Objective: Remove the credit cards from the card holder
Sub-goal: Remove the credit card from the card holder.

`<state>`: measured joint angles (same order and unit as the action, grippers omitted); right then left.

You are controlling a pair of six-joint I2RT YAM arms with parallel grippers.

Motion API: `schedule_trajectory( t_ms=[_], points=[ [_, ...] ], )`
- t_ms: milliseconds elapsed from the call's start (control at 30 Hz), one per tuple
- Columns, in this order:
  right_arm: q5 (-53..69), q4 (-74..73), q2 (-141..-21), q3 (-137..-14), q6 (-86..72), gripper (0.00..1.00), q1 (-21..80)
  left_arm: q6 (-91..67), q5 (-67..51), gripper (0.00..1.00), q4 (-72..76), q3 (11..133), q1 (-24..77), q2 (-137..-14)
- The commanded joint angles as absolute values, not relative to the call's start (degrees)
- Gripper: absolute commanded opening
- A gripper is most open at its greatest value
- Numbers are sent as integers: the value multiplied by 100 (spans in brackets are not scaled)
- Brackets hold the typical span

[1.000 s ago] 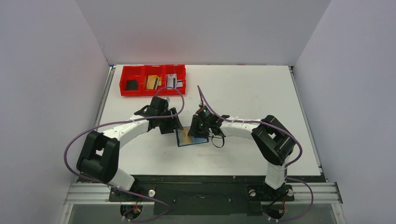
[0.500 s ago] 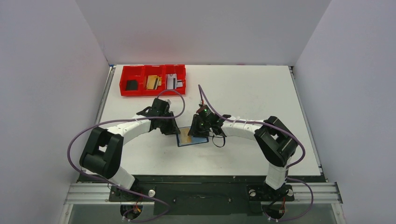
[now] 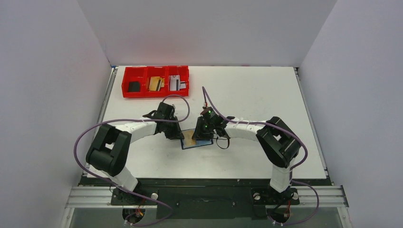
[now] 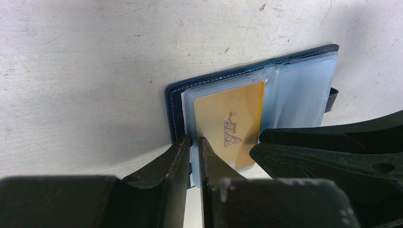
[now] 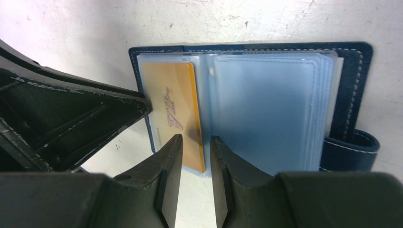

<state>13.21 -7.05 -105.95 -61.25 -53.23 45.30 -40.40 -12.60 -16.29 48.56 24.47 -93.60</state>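
The navy card holder (image 3: pixel 202 144) lies open on the table, with clear blue-grey sleeves and its strap tab (image 5: pixel 352 148) at one side. A tan-gold card (image 4: pixel 228 121) marked VIP sits in the left sleeve and also shows in the right wrist view (image 5: pixel 172 102). My left gripper (image 3: pixel 179 135) is almost shut, and its tips (image 4: pixel 192 140) rest on the holder's outer edge beside the gold card. My right gripper (image 3: pixel 202 134) is narrowly open, and its tips (image 5: pixel 196 138) straddle the gold card's inner corner near the spine. The right-hand sleeves look empty.
A red three-compartment tray (image 3: pixel 124 81) stands at the back left. It holds a black card (image 3: pixel 134 86), a gold one (image 3: pixel 155 83) and a silvery one (image 3: pixel 176 83). Purple cables loop above both arms. White walls stand at the sides and back of the table.
My left gripper has moved down onto the card holder's left edge. My right gripper has stayed over the holder, shifting only slightly.
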Motion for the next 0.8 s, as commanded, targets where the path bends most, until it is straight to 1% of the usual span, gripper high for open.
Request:
schedule_trajectory(
  t_ms=[0,500,633,767],
  points=[
    [1446,-371,-10701,-6123,-5287,25,4482,-4130,-1172,10,-1356,4819,2538,-9522],
    [1718,-52,-10727,-5909,-5333,24,4356,-4210,-989,8,-1453,4917,2766,-9773],
    [1881,366,-10722,-5795,-5443,24,4305,-4214,-911,6,-1519,4967,2865,-9810],
    [2128,832,-10740,-5605,-5663,21,4209,-4259,-851,3,-1567,4986,2943,-9879]
  ],
)
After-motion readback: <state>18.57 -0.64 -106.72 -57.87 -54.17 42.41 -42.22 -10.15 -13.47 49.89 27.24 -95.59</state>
